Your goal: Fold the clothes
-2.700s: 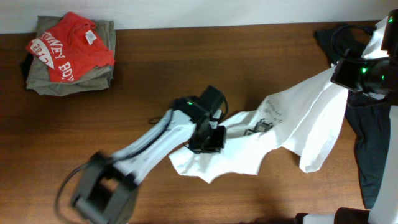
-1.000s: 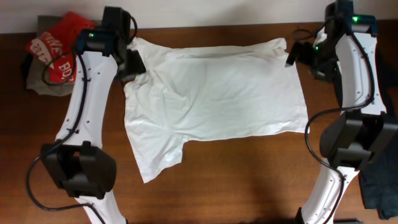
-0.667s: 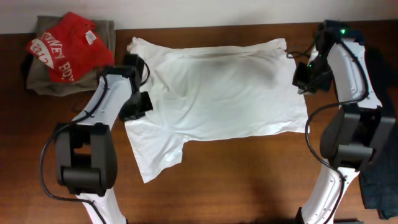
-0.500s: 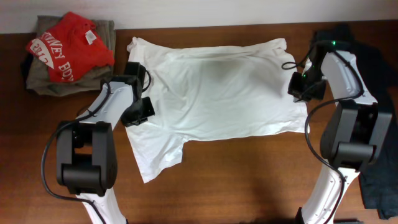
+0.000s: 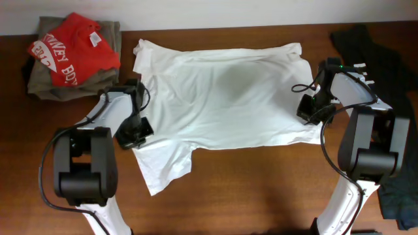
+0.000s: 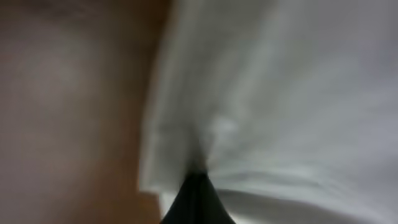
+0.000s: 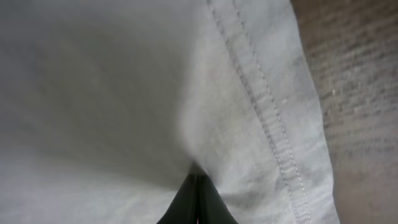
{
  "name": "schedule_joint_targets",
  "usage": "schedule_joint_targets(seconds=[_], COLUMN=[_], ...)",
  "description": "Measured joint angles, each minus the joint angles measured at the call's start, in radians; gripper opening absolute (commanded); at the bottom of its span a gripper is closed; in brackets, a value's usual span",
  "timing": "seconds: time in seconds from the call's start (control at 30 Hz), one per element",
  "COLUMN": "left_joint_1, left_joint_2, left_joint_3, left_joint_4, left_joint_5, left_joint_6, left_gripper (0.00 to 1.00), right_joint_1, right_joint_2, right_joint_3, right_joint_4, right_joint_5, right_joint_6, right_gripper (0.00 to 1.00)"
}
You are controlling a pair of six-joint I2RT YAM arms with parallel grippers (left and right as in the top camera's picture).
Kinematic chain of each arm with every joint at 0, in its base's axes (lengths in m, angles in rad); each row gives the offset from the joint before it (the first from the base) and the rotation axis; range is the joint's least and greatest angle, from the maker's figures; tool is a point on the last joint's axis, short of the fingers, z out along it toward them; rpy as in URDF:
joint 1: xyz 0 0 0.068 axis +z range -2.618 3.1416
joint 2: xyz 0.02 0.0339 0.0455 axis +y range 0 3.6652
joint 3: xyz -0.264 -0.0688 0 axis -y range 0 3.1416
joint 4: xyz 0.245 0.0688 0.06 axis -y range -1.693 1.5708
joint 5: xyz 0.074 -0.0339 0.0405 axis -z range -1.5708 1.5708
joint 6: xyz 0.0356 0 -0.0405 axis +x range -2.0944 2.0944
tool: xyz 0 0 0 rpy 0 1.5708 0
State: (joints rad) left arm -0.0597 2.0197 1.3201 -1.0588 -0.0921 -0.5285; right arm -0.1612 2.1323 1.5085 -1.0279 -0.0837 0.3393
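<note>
Left wrist view, blurred: the left tool [image 6: 196, 198] has its fingers pressed together into one dark point. The white short-sleeved cotton T-shirt [image 6: 280, 93] puckers into that point with folds fanning away, so the tool is clamped on the cloth close to its edge. The brown wooden bench [image 6: 68, 112] shows bare beside it.

In the right wrist view the right tool [image 7: 196, 198] is likewise closed to a point, pinching the T-shirt just inside its stitched hem [image 7: 268, 127], where a crease runs up from the tip.

From overhead, the left tool [image 5: 135, 132] grips the shirt's left edge, just above the sleeve [image 5: 166, 166] that juts toward the near side of the bench. The right tool [image 5: 307, 108] grips the opposite edge. The T-shirt lies spread between the two tools across the middle of the bench, mostly flat with light wrinkles.

Beyond the left arm, in the far corner, a red shirt with white lettering [image 5: 68, 49] lies folded on top of folded olive garments [image 5: 78, 86]. A black garment [image 5: 369, 49] lies along the bench's right side, behind the right arm.
</note>
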Motion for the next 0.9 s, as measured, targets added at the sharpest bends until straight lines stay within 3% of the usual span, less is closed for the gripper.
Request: schedule_joint_targets(seconds=[0.2, 0.33, 0.43, 0.5, 0.63, 0.77, 0.9], left_joint_1=[0.033, 0.022, -0.041, -0.101, -0.164, -0.169, -0.154], left_joint_2=[-0.022, -0.257, -0.419, -0.464, -0.362, -0.194, -0.064], left_joint_3=[-0.026, -0.028, -0.028, -0.026, -0.026, -0.027, -0.027], left_joint_4=[-0.144, -0.218, -0.146, -0.069, 0.061, 0.204, 0.284], left_joint_5=[-0.039, -0.043, -0.047, -0.038, 0.012, 0.016, 0.006], left_joint_6=[-0.053, -0.099, -0.096, -0.07, -0.039, 0.021, 0.05], left_gripper=[0.01, 0.01, 0.02, 0.02, 0.02, 0.02, 0.01], right_joint_1=[0.001, 0.001, 0.001, 0.001, 0.001, 0.004, 0.036], right_joint_2=[-0.009, -0.148, -0.252, -0.271, -0.266, -0.264, -0.264], right_joint_3=[-0.028, -0.04, -0.04, -0.04, -0.04, -0.04, -0.04], right_joint_4=[-0.151, -0.202, -0.191, -0.152, -0.131, -0.126, -0.116], right_joint_5=[0.077, 0.143, 0.158, 0.105, -0.022, -0.049, -0.054], right_joint_6=[0.111, 0.159, 0.158, 0.101, -0.014, -0.036, -0.048], right_gripper=[0.04, 0.04, 0.06, 0.17, 0.11, 0.04, 0.04])
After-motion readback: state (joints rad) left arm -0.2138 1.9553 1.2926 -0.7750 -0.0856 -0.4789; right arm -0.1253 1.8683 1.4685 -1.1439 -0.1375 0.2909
